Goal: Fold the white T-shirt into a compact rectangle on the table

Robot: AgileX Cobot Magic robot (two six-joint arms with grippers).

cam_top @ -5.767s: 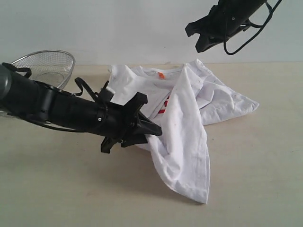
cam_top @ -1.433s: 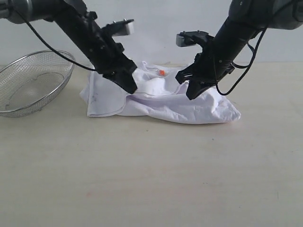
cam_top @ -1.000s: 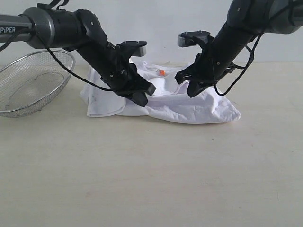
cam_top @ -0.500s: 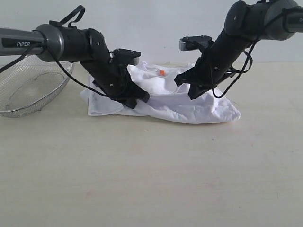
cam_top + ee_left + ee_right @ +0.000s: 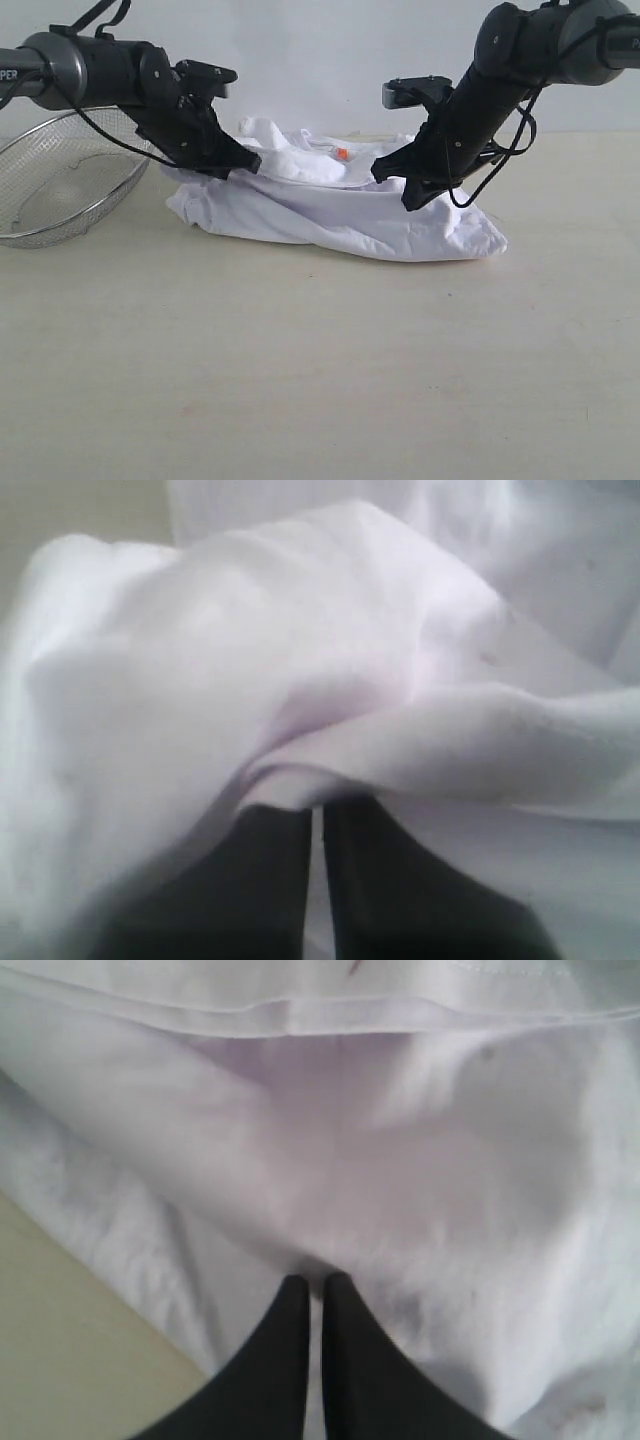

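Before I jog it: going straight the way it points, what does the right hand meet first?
The right hand is shut on the white T-shirt; more shirt cloth comes first, then probably the table.

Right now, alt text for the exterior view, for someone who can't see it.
A crumpled white T-shirt lies on a beige table, pinched by the left gripper at its left end and the right gripper right of its middle. A wire basket sits at far left.

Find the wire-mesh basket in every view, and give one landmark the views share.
Exterior view: wire-mesh basket at the left edge, on the table.
Left wrist view: not in it.
Right wrist view: not in it.
Shared landmark: the white T-shirt, in all three.
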